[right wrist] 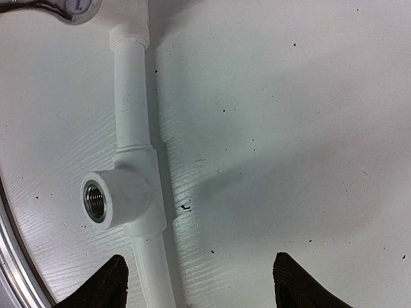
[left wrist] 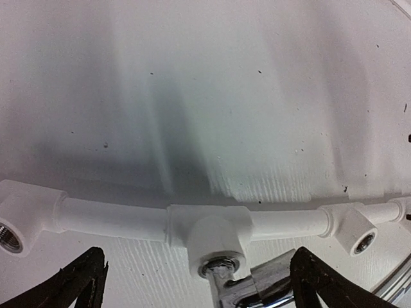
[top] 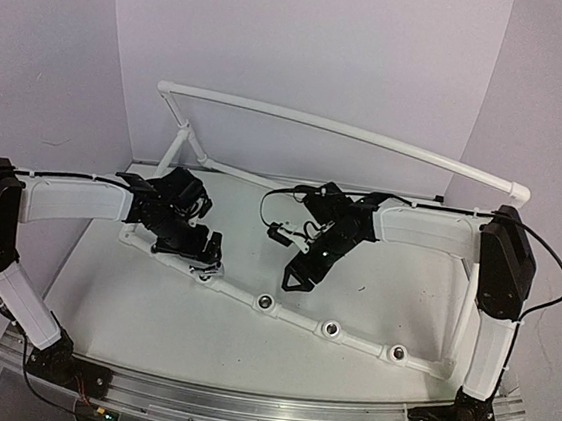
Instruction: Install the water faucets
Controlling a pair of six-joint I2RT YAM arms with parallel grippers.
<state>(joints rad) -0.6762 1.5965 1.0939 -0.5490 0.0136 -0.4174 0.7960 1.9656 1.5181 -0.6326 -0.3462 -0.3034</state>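
1. on the left part of the near pipe of the white pipe frame point(top: 300, 316), one water faucet point(left wrist: 241, 282) sits with its stem in a tee socket; i cannot tell whether it is threaded fully home.
2. the left claw point(left wrist: 199, 251) is spread wide, with a finger on either side of the faucet and no pinch on it. it is likely placed there to turn the faucet or to let it go.
3. the right claw point(right wrist: 199, 256) is open and empty, hovering over the worktop point(top: 245, 358) near the next empty socket point(right wrist: 96, 200), probably waiting its turn.
4. the faucet's long axis runs along the socket's bore, crosswise to the pipe. its stem end points into the socket and its chrome head points away, toward the left wrist camera.
5. i judge that several sockets have no faucet yet, and no loose faucet shows in these views.
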